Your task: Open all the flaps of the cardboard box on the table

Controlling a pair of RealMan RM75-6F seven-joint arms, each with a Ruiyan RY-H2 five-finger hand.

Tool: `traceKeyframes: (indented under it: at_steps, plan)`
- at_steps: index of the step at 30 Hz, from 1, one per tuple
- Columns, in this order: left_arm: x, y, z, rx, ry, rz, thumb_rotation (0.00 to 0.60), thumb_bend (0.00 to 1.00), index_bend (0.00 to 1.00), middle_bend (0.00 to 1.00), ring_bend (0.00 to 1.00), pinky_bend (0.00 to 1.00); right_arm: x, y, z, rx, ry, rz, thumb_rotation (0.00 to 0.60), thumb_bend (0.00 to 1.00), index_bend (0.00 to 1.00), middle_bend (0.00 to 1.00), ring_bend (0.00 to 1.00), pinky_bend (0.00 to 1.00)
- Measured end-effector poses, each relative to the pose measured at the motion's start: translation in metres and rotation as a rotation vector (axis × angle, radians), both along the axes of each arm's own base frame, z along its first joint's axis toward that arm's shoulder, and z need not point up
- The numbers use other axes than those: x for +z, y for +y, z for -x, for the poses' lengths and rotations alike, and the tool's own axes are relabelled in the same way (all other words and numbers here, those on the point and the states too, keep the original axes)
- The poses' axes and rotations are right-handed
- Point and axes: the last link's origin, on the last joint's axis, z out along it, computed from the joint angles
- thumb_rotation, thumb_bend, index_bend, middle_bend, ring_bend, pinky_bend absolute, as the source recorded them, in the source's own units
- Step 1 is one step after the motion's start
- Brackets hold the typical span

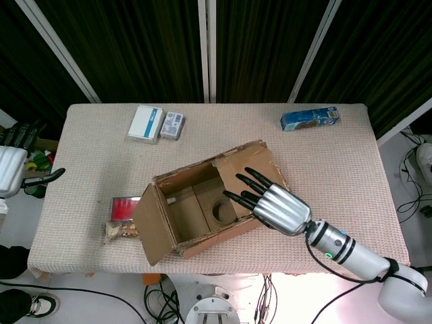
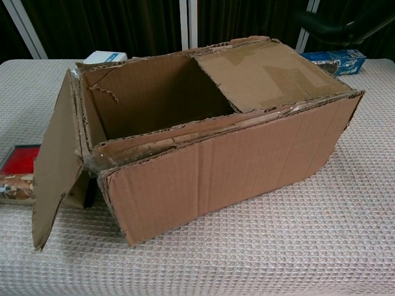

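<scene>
The brown cardboard box (image 1: 202, 233) lies at the middle of the table, its top facing up. Its left flap (image 1: 150, 229) hangs open down the left end; the chest view shows this flap (image 2: 55, 166) drooping to the table. The right flap (image 1: 260, 165) still lies flat over the right half of the box (image 2: 265, 71). My right hand (image 1: 273, 204) hovers over that flap, fingers stretched out toward its free edge by the opening and holding nothing; whether they touch it I cannot tell. My left hand (image 1: 12, 165) is at the far left, off the table, fingers apart and empty.
A white box (image 1: 146, 123) and a small carton (image 1: 172, 125) lie at the back left, a blue packet (image 1: 309, 119) at the back right. A red case (image 1: 125, 206) and a patterned packet (image 1: 121, 231) sit just left of the hanging flap.
</scene>
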Motion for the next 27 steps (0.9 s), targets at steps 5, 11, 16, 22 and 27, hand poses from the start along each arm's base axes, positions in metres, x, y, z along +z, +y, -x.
traceKeyframes:
  at_steps: [5, 11, 16, 22, 27]
  plan:
    - [-0.003, 0.001, 0.016, 0.031, -0.049, -0.001, 0.0, 0.04, 0.05, 0.06, 0.05, 0.17, -0.037, -0.006, -0.028, 0.103, 0.139, -0.052, 0.6, 0.44, 0.0, 0.36, 0.0, 0.0]
    - [-0.005, 0.0, 0.022, 0.042, -0.079, -0.002, 0.0, 0.04, 0.05, 0.06, 0.05, 0.17, -0.06, -0.02, -0.047, 0.104, 0.193, -0.088, 0.6, 0.01, 0.0, 0.23, 0.0, 0.0]
    - [-0.007, 0.001, 0.027, 0.058, -0.105, 0.009, 0.0, 0.04, 0.05, 0.06, 0.05, 0.17, -0.063, -0.029, -0.05, 0.019, 0.19, -0.115, 0.6, 0.0, 0.0, 0.16, 0.0, 0.0]
    - [-0.009, 0.002, 0.026, 0.06, -0.133, 0.023, 0.0, 0.04, 0.05, 0.06, 0.05, 0.17, -0.063, -0.038, -0.053, -0.078, 0.203, -0.133, 0.6, 0.0, 0.0, 0.16, 0.0, 0.0]
    - [-0.009, 0.004, 0.024, 0.06, -0.14, 0.034, 0.0, 0.04, 0.05, 0.06, 0.05, 0.17, -0.055, -0.042, -0.068, -0.166, 0.151, -0.169, 0.6, 0.0, 0.0, 0.16, 0.0, 0.0]
